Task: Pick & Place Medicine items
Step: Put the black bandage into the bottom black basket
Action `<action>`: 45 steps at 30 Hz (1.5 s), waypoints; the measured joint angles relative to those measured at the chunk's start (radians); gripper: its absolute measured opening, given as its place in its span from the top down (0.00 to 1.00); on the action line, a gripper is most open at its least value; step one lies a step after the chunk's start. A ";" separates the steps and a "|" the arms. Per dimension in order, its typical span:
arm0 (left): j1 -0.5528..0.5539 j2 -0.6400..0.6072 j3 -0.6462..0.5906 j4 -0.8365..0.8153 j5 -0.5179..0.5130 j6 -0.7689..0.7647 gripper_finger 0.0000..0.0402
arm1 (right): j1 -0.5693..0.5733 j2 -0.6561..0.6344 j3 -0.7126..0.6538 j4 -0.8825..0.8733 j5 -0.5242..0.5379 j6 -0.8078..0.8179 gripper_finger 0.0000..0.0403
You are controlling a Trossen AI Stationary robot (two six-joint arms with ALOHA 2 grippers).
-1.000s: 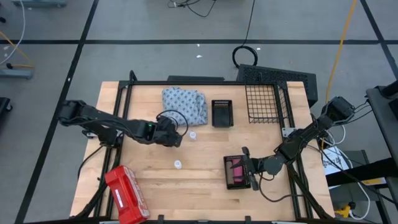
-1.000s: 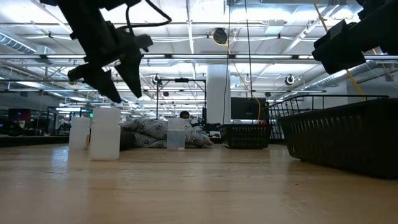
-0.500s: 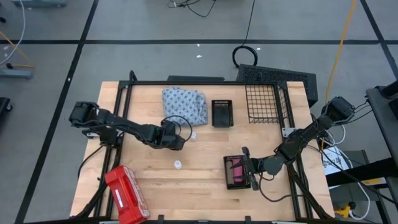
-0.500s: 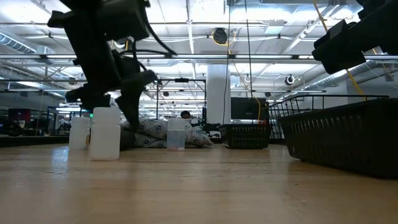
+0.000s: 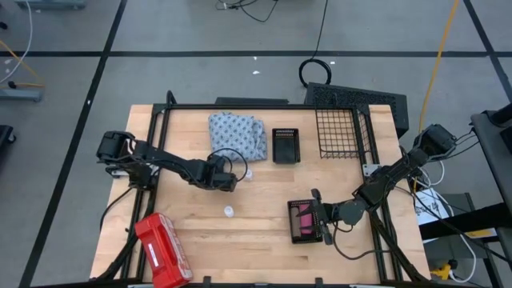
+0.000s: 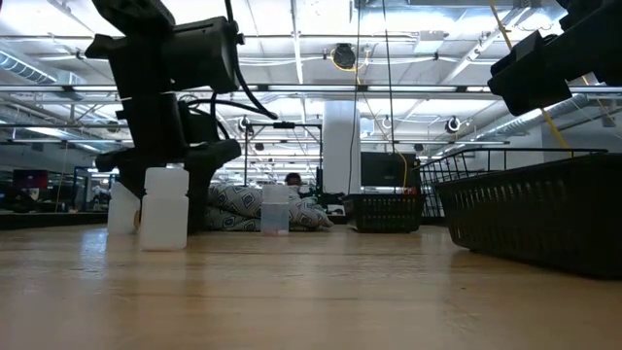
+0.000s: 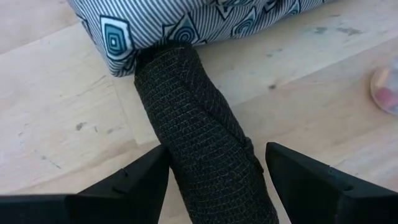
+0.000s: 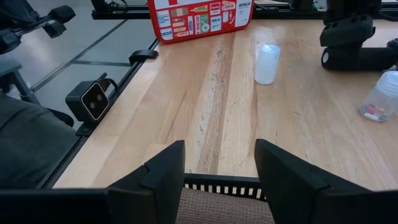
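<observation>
A black woven tube (image 7: 205, 143) lies flat on the table, its far end against the blue-white cloth (image 7: 186, 18). My left gripper (image 7: 214, 163) is low over it and open, one finger on each side; in the high view the gripper (image 5: 224, 180) stands just near of the cloth (image 5: 238, 132). My right gripper (image 5: 322, 218) is open at a small black tray (image 5: 293, 234) holding a pink-red tube (image 5: 304, 218); a brown thing (image 8: 224, 208) shows between its fingers. Two small white bottles (image 5: 249, 173) (image 5: 229, 211) stand on the table. My left gripper comes at the black tube from above with its fingers across it. One finger (image 7: 146, 177) is close against the tube's side (image 7: 171, 155), and I cannot tell whether it touches; the other finger (image 7: 305, 180) stands apart. The tube lies on the table.
A red case (image 5: 162, 250) lies at the near left corner. A second black tray (image 5: 285, 146) and a wire basket (image 5: 340, 132) stand at the far right. The low view shows three bottles (image 6: 163, 207) (image 6: 123, 207) (image 6: 275, 209) upright on the wood.
My left gripper has come down toward the table, from well above the bottles to just over the black tube by the cloth. Its fingers have stayed open. The right arm and the things on the table have kept still.
</observation>
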State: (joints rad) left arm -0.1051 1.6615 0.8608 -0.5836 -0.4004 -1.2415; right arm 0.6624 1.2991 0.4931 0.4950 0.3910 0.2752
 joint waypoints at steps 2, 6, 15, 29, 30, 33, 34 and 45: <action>0.000 0.000 0.000 0.001 0.000 -0.002 0.33 | 0.000 0.000 0.000 0.000 0.000 -0.001 0.55; 0.001 0.000 0.000 0.002 0.004 -0.001 0.36 | 0.000 0.000 0.000 0.000 0.000 -0.003 0.55; 0.001 0.000 0.000 0.001 0.005 0.020 0.59 | 0.000 0.000 0.000 0.000 0.000 -0.003 0.55; 0.000 -0.188 0.000 0.008 0.077 0.146 0.63 | 0.000 0.000 0.000 -0.002 0.000 -0.002 0.55; -0.004 -0.203 0.000 0.029 0.076 0.157 0.63 | 0.000 0.000 0.000 -0.002 0.000 -0.002 0.55; -0.024 -0.240 0.000 0.125 0.074 0.217 0.63 | 0.000 0.000 0.000 -0.002 0.000 -0.002 0.55; -0.031 -0.247 0.000 0.169 0.073 0.247 0.63 | 0.000 0.000 0.000 -0.002 0.000 -0.003 0.55; -0.091 -0.254 0.000 0.613 0.138 0.586 0.63 | 0.000 0.000 0.000 -0.001 0.000 -0.003 0.55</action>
State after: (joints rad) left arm -0.1965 1.4078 0.8608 0.0295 -0.2623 -0.6551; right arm 0.6624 1.2991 0.4931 0.4938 0.3912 0.2719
